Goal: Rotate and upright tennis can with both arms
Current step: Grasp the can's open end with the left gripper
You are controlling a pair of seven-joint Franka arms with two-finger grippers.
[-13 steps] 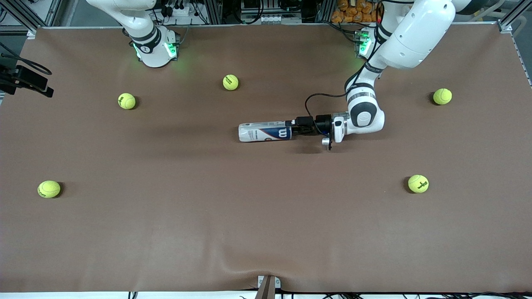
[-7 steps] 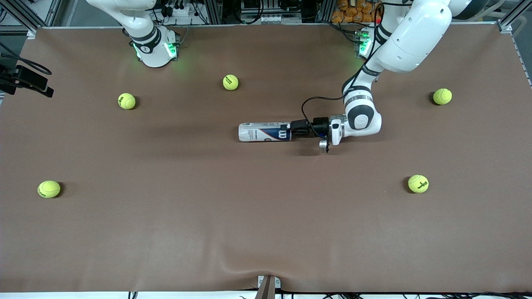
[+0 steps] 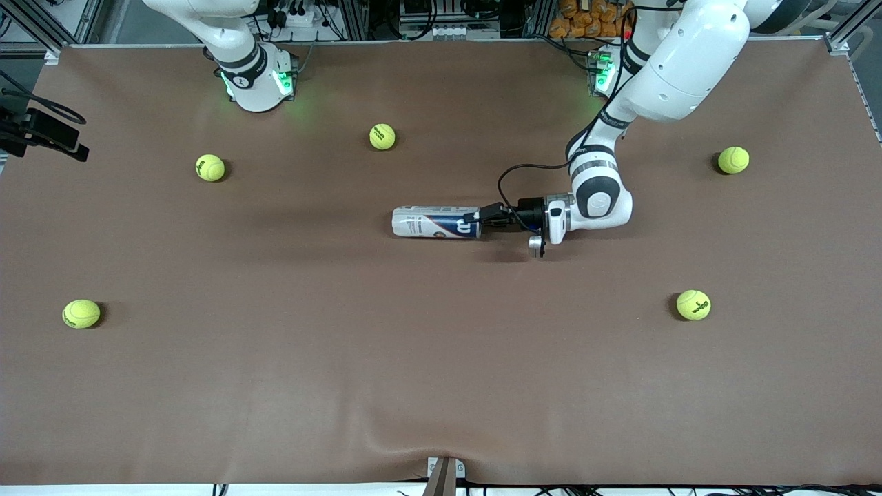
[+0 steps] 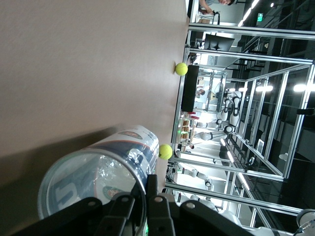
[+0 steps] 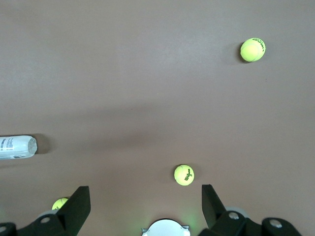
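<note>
From the front, the tennis can (image 3: 436, 223) lies on its side mid-table (image 3: 344, 358), the left gripper (image 3: 480, 218) clamped on its rim. The left wrist view shows fingers (image 4: 150, 196) pinching that rim. The right wrist view shows the right gripper (image 5: 145, 202) spread wide, waiting above the table.
</note>
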